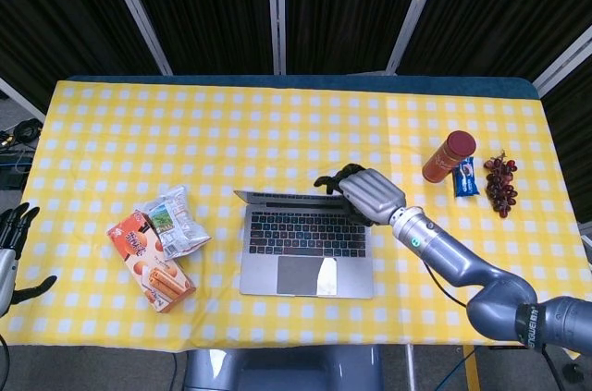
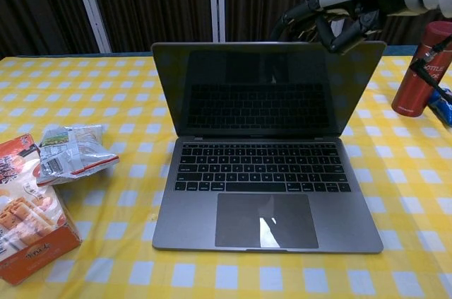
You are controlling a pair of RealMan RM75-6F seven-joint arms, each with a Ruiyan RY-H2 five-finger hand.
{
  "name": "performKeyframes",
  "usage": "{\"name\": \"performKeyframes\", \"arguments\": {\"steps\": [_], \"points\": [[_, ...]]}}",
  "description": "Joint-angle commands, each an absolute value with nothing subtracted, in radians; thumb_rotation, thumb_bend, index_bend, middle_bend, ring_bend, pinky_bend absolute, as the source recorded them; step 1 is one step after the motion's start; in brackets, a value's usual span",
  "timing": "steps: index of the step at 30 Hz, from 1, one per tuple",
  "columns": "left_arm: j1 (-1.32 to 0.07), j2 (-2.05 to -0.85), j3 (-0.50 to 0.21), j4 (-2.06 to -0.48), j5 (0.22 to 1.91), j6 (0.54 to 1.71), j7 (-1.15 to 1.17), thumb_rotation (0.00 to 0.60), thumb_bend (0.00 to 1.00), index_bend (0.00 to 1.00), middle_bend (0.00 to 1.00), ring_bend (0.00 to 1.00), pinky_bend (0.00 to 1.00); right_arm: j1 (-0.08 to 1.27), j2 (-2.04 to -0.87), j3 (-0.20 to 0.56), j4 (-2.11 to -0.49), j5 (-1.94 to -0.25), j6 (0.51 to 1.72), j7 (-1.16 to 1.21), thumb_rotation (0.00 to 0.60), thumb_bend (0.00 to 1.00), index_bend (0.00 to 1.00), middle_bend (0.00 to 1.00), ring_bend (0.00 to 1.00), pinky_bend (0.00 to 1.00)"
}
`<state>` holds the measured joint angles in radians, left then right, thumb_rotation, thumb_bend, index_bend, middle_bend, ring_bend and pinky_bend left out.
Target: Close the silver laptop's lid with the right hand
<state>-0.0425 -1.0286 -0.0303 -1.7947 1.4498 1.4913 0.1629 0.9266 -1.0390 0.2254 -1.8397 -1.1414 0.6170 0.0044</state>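
The silver laptop (image 1: 306, 248) (image 2: 261, 186) sits mid-table with its lid tilted forward over the keyboard, partly lowered. My right hand (image 1: 366, 195) (image 2: 346, 15) rests on the lid's top right edge, fingers curled over the rim and pressing it toward me. It holds nothing. My left hand (image 1: 11, 245) hangs off the table's left edge, fingers spread and empty; the chest view does not show it.
A crumpled snack bag (image 1: 172, 221) (image 2: 70, 152) and an orange snack box (image 1: 148, 262) (image 2: 28, 221) lie left of the laptop. A red bottle (image 1: 449, 156) (image 2: 421, 69), a blue packet (image 1: 464, 177) and grapes (image 1: 500, 183) stand at the right.
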Motion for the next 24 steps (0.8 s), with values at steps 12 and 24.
{"name": "performKeyframes", "arguments": {"steps": [12, 24], "points": [[-0.043, -1.03, -0.027, -1.795, 1.452, 1.491, 0.17, 0.6, 0.0, 0.0, 0.0, 0.0, 0.0, 0.887, -1.06, 0.11, -1.912, -1.357, 0.611, -0.039, 0.6, 1.0, 0.22, 0.32, 0.23, 0.16], [-0.045, -1.031, -0.028, -1.791, 1.446, 1.485, 0.169, 0.6, 0.0, 0.0, 0.0, 0.0, 0.0, 0.874, -1.155, 0.045, -1.813, -1.526, 0.67, -0.098, 0.6, 1.0, 0.21, 0.29, 0.23, 0.16]]}}
